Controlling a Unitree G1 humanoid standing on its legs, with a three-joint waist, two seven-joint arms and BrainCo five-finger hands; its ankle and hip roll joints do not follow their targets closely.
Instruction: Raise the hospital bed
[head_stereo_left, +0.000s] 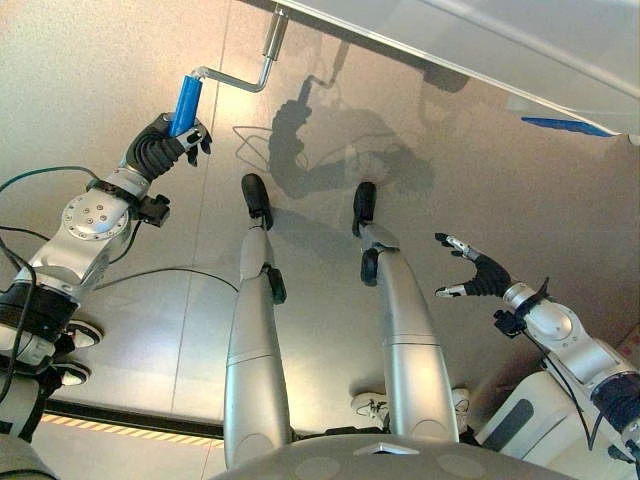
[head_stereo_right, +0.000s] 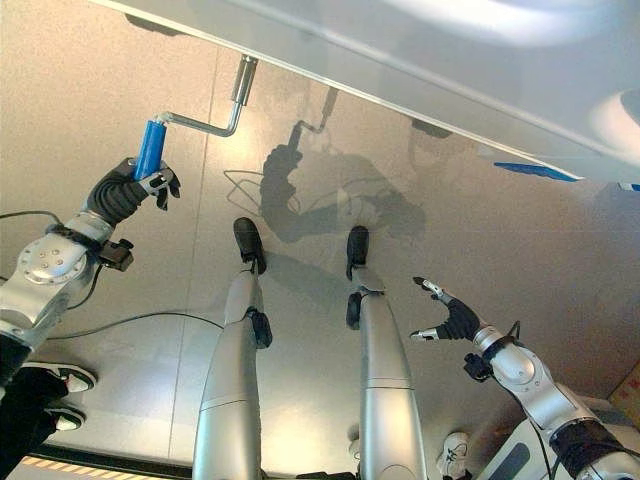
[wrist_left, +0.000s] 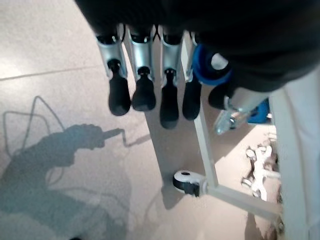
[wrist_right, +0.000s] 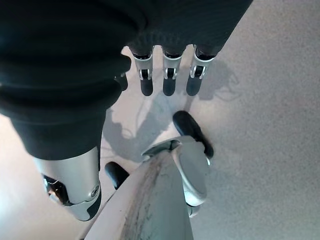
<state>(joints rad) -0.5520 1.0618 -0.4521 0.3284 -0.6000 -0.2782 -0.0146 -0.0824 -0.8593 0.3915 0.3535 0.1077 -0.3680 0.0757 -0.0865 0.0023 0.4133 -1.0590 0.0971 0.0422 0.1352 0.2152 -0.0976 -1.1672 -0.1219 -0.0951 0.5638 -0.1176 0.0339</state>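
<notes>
The hospital bed (head_stereo_left: 480, 50) spans the top of the eye views, seen from its pale underside edge. A bent metal crank (head_stereo_left: 240, 82) sticks out from it and ends in a blue handle (head_stereo_left: 186, 100). My left hand (head_stereo_left: 165, 143) is shut on the lower end of that handle, and the left wrist view shows its fingers (wrist_left: 145, 95) beside the blue handle (wrist_left: 210, 70). My right hand (head_stereo_left: 480, 275) hangs free at the lower right, open with fingers spread and nothing in it; its straight fingers (wrist_right: 167, 82) point at bare floor.
A bed frame leg (wrist_left: 205, 145) with a caster wheel (wrist_left: 187, 182) stands just past the left hand. A blue part (head_stereo_left: 565, 125) shows under the bed at the right. White shoes (head_stereo_left: 375, 405) stand on the floor behind me. Striped floor tape (head_stereo_left: 120, 428) runs at the lower left.
</notes>
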